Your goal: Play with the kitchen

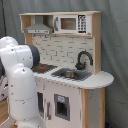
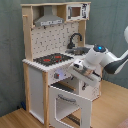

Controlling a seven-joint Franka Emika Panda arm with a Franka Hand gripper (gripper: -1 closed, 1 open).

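The second exterior view shows the kitchen [image 2: 55, 60] standing on a wood floor [image 2: 15, 119] against a grey curtain [image 2: 10, 50], filling the frame from about 9 o'clock to centre. Its oven door [image 2: 70, 104] is swung out sideways and hangs open toward 6 o'clock, below the black-and-red stovetop [image 2: 51, 59]; the black faucet [image 2: 75, 39] arches over the sink just behind, and the grey hood [image 2: 50, 20] sits up at 12 o'clock. The robot arm [image 2: 107, 57] reaches in from 3 o'clock, and its gripper [image 2: 82, 75] hovers right at the front edge of the counter, just above the open door. The jaws are spread, but I cannot tell whether they touch anything. In the first exterior view the kitchen [image 1: 75, 75] spans the centre, with a toy microwave [image 1: 70, 23] at 12 o'clock, while the white arm [image 1: 20, 80] bulks at 8 o'clock and hides the oven side. The step in hand looks like working the oven door or the knobs above it. Doing it well would mean moving slowly, keeping the wrist clear of the counter lip, and pushing along the door's hinge arc, not against it, since the light cabinet could shift.
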